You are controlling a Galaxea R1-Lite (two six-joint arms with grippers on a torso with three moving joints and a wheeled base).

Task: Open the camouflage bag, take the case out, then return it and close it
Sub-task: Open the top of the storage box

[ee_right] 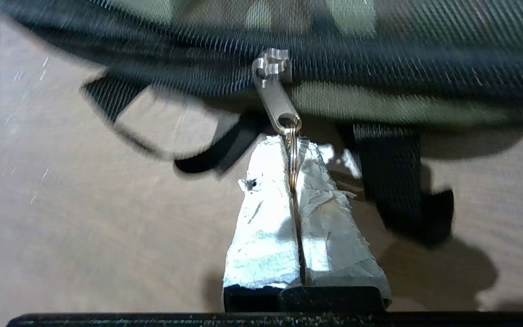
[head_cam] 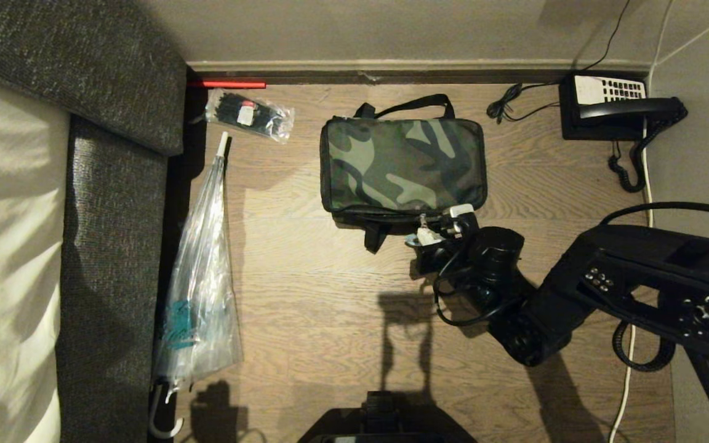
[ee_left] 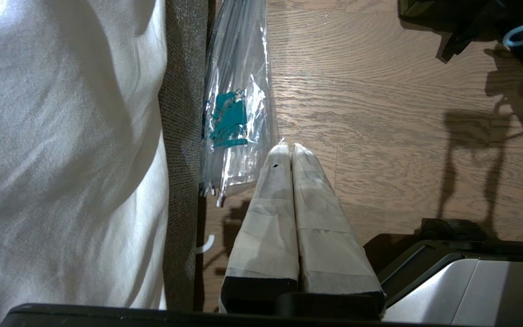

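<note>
At camouflage bag (head_cam: 401, 163) front: right gripper (ee_right: 292, 150) pinching zipper ring (ee_right: 292, 156), apparently.

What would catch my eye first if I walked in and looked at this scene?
Probably the camouflage bag, lying in the middle of the wooden floor. At its near edge the robot's right pincer is shut on the ring of the zipper pull. A clear folded umbrella lies to the left along the sofa, and a black desk telephone sits in the far right corner.

The right gripper (ee_right: 292, 150) reaches forward, fingers pinched shut; the left gripper (ee_left: 291, 150) hangs parked, fingers together.
</note>
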